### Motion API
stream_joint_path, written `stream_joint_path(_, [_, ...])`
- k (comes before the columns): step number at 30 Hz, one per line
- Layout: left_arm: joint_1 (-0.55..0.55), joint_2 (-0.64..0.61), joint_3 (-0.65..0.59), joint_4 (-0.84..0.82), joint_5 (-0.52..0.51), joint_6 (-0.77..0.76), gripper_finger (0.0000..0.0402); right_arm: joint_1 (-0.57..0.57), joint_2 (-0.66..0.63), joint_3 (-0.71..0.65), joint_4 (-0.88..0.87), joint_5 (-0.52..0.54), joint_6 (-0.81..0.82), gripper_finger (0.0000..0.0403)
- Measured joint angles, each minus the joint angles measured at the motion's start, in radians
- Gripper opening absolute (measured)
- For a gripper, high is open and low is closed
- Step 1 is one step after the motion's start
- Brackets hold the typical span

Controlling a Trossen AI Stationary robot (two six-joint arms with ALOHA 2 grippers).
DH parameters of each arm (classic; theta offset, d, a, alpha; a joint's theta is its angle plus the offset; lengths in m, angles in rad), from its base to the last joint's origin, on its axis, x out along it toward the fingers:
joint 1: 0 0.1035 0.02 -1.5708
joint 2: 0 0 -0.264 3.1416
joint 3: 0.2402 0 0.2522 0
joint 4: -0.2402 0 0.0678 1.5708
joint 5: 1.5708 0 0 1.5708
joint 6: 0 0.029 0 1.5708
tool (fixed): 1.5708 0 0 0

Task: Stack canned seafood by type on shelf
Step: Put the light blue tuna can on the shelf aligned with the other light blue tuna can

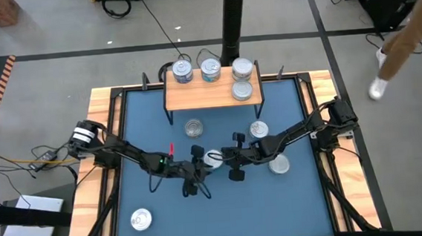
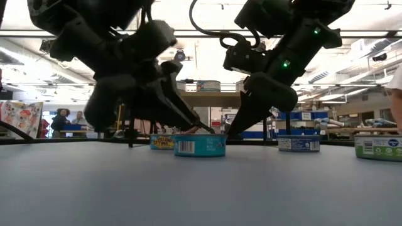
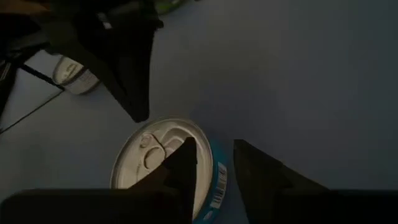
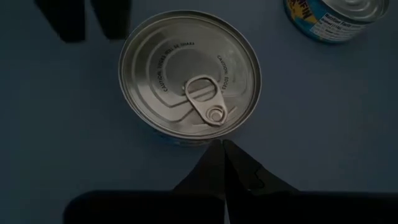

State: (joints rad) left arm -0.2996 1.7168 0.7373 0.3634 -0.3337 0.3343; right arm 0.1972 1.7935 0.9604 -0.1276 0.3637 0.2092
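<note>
Mid-mat, both arms converge on a single tin (image 1: 212,159) lying flat on the blue mat (image 1: 292,209), pull-tab up, with a teal label on its side wall. We see the left gripper (image 3: 211,168) at one side of this tin: its two fingers stand a little apart, one finger (image 3: 183,165) over the lid's edge and the other just outside the wall, not clamped. The right gripper (image 4: 224,158) sits at the opposite rim, its fingers pressed together into one point just beside the lid. In the low view the two sets of fingers flank the tin closely, leaving little room on either side of it.

The shelf (image 1: 211,93) stands at the mat's far edge, centred. We count four tins on its board: two blue-labelled ones (image 1: 183,71) and (image 1: 210,70) along the back edge, a third at the back right corner (image 1: 242,69) and a fourth (image 1: 242,90) just in front of that. The board's front left part is bare wood.

Loose tins lie in front of the shelf: one (image 1: 194,127) near its left legs, one (image 1: 259,130) beside the right arm, one (image 1: 279,164) partly under that arm. Another (image 1: 141,219) sits alone toward the near left corner, with open mat around it. Beyond the table's far right corner, a person's leg (image 1: 399,38) shows.
</note>
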Motion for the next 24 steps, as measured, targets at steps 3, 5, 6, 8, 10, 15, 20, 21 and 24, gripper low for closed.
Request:
stream_joint_path(3, [0.0,0.03,0.022,-0.033,-0.054,0.014,0.0124,0.004,0.0,0.0,0.001,0.0,-0.003,0.0003])
stream_joint_path(5, [0.0,0.039,0.028,-0.048,-0.092,0.035,0.0128,0.005,0.0,0.0,0.001,0.0,-0.003,0.0003])
stream_joint_path(6, [0.0,0.044,0.029,-0.049,-0.103,0.046,0.0128,0.006,0.0,0.0,0.001,0.0,-0.003,0.0003])
stream_joint_path(8, [0.0,0.057,0.029,-0.052,-0.108,0.054,0.0128,0.006,0.0,0.0,0.004,0.0,-0.003,0.0003])
stream_joint_path(10, [0.0,0.068,0.029,-0.06,-0.109,0.055,0.0128,0.006,0.0,0.0,0.006,0.0,-0.003,0.0004])
stream_joint_path(15, [0.0,0.086,0.03,-0.062,-0.119,0.055,0.0119,0.006,0.0,0.0,0.008,0.0,-0.003,0.0004])
stream_joint_path(20, [0.0,0.086,0.03,-0.062,-0.119,0.052,0.0087,0.006,0.0,0.0,0.009,0.0,-0.011,0.0004])
stream_joint_path(21, [0.0,0.086,0.031,-0.064,-0.117,0.047,0.0077,0.006,0.0,0.0,0.009,0.0,-0.011,0.0004])
stream_joint_path(24, [0.0,0.086,0.043,-0.067,-0.087,0.026,0.0046,0.006,0.0,0.0,0.009,0.0,-0.011,0.0005])
